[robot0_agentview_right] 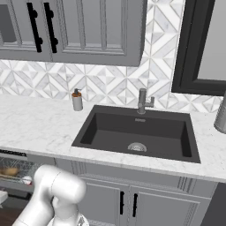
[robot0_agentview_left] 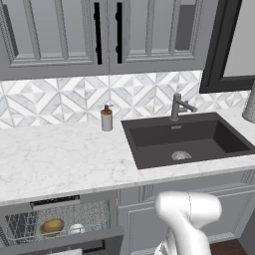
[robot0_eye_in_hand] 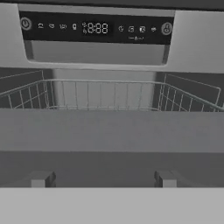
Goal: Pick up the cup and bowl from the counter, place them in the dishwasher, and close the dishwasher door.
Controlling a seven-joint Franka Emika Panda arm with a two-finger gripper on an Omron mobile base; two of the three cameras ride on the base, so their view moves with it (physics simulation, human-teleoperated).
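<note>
Under the worktop (robot0_agentview_left: 60,159), the dishwasher (robot0_agentview_left: 60,219) stands partly open. In its wire rack (robot0_agentview_left: 20,226) the bowl (robot0_agentview_left: 52,227) sits beside the cup (robot0_agentview_left: 76,229), of which only the white rim shows. The dishwasher door (robot0_eye_in_hand: 109,131) hides the rack's lower part. The hand (robot0_eye_in_hand: 103,179) hangs released before the door, its fingertips (robot0_eye_in_hand: 41,179) cut off.

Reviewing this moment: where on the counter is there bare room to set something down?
The counter is bare left of the sink, apart from the soap dispenser at the backsplash. The front strip before the sink is narrow. The dishwasher rack already holds the bowl and cup.
</note>
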